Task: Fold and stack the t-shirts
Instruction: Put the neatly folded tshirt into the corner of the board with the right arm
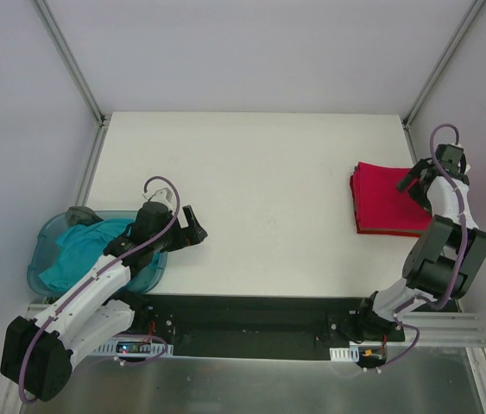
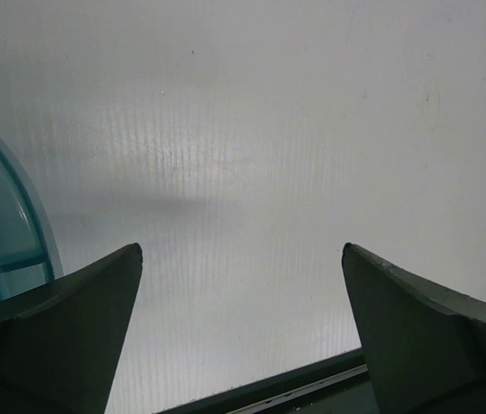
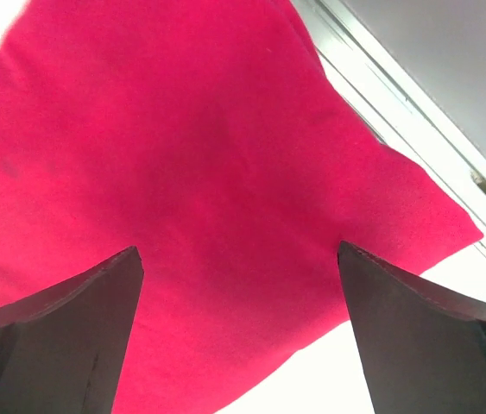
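**Stock on my bench, largest first**

1. Table (image 1: 251, 164): white flat top, the broadest item. From above, my two bases sit at its 6 o'clock edge.
2. Translucent blue tub (image 1: 42, 269): at 8 o'clock on the table, by the left edge. A curve of its rim shows at 9 o'clock in my left wrist view.
3. Crimson red t-shirts (image 1: 389, 200): folded and stacked in one squarish pile at 3 o'clock on the table, close to the right edge. In my right wrist view the top layer fills most of the picture and lies smooth. One corner of it points toward 3 o'clock, near the metal frame rail (image 3: 415, 112).
4. Teal t-shirt (image 1: 77, 250): crumpled and unfolded, lying inside the tub, partly hidden under my left arm.
5. Green t-shirt (image 1: 79, 214): only a dull, bunched lump shows, resting on the tub's rim at the tub's 12 o'clock.
6. Left claw (image 1: 194, 226): fingers spread wide and holding nothing. It sits over bare table just off the tub's 3 o'clock side, and my left wrist view shows only white table between the tips.
7. Right claw (image 1: 413, 179): fingers spread wide and gripping nothing. It is over the red pile near its 2 o'clock corner, with red cloth filling the gap between the tips. I cannot tell whether the tips touch the cloth.
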Motion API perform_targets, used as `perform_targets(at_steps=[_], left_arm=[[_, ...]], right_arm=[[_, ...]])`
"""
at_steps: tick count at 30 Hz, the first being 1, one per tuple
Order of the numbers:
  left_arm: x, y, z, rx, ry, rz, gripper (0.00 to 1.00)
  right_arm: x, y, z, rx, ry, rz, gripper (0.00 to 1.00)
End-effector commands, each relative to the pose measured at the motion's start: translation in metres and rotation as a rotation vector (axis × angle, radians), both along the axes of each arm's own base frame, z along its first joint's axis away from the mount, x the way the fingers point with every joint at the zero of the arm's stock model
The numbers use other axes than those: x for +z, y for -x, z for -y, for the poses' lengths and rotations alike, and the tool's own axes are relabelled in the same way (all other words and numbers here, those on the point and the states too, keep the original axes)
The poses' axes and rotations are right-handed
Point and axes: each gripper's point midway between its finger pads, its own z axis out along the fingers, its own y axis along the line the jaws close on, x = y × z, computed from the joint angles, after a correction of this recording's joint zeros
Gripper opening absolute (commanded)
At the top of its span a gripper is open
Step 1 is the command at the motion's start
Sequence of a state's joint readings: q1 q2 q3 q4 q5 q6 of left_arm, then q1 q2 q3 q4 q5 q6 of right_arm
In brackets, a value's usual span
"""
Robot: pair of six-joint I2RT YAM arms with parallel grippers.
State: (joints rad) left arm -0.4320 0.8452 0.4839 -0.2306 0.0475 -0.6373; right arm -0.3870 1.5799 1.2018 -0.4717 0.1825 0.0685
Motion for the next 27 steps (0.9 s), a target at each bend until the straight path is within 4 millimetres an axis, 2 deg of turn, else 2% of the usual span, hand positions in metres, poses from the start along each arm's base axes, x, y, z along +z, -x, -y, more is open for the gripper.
perform_targets(at_steps=[1, 5, 8, 9, 14, 17, 21, 24, 27], left_arm=[[0.003, 0.001, -0.001, -0.019, -0.016, 0.003, 0.99], [0.005, 0.001, 0.001, -0.024, -0.01, 0.004, 0.99], [0.005, 0.001, 0.0, -0.023, -0.009, 0.008, 0.99], [0.005, 0.001, 0.0, -0.023, -0.009, 0.008, 0.99], [0.008, 0.002, 0.003, -0.032, 0.004, 0.011, 0.99], [0.015, 0.001, 0.006, -0.046, 0.021, 0.024, 0.99], [0.03, -0.001, 0.01, -0.055, 0.049, 0.056, 0.99], [0.038, -0.003, 0.012, -0.055, 0.063, 0.075, 0.99], [0.042, -0.002, 0.014, -0.059, 0.079, 0.082, 0.99]], right_arm=[[-0.028, 0.003, 0.008, -0.079, -0.1, 0.007, 0.96], [-0.053, 0.007, 0.016, -0.117, -0.168, -0.011, 0.96], [-0.062, 0.005, 0.017, -0.11, -0.207, 0.007, 0.96], [-0.061, 0.001, 0.011, -0.087, -0.235, 0.024, 0.96], [-0.028, -0.008, 0.003, -0.035, -0.234, 0.12, 0.96], [0.007, -0.005, -0.004, 0.004, -0.162, 0.166, 0.96], [0.049, 0.005, -0.037, 0.117, -0.04, 0.172, 0.96], [0.063, 0.019, -0.083, 0.277, -0.031, 0.153, 0.96], [0.068, 0.035, -0.132, 0.44, -0.014, 0.145, 0.96]])
